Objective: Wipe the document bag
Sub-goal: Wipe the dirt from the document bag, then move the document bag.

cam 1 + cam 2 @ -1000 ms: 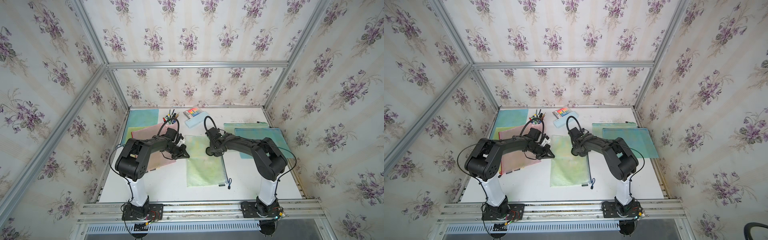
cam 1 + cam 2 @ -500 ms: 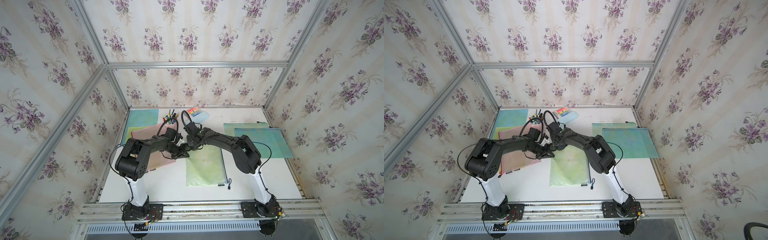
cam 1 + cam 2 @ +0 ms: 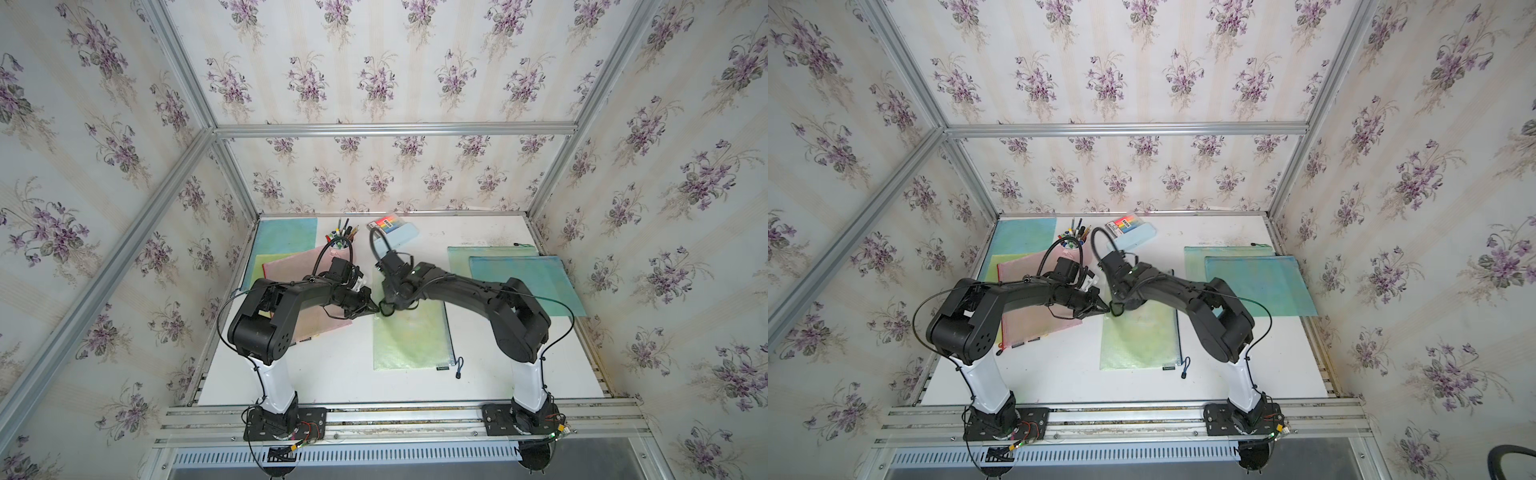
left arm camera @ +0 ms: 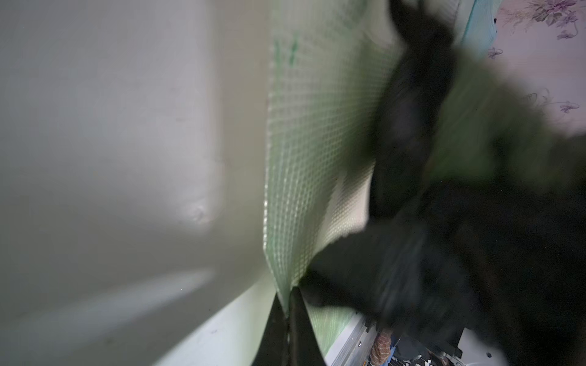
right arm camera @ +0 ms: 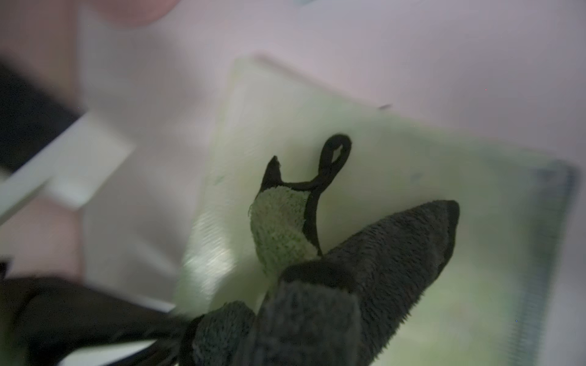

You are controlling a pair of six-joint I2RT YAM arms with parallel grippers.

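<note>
Right wrist view: mid-wipe, the document bag [image 5: 412, 177] is pinched at one edge by the left gripper [image 4: 288, 301], a cloth [image 5: 364, 269] by the right gripper [image 3: 392, 301]; a sweep across is due.

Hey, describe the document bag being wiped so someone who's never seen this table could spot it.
On the white table, look at the middle. The pale green mesh document bag lies there, left gripper pinching its left edge, right gripper holding a dark cloth over it. Unlike the pink document bag on its left and teal document bags on its right, it overlaps nothing.
</note>
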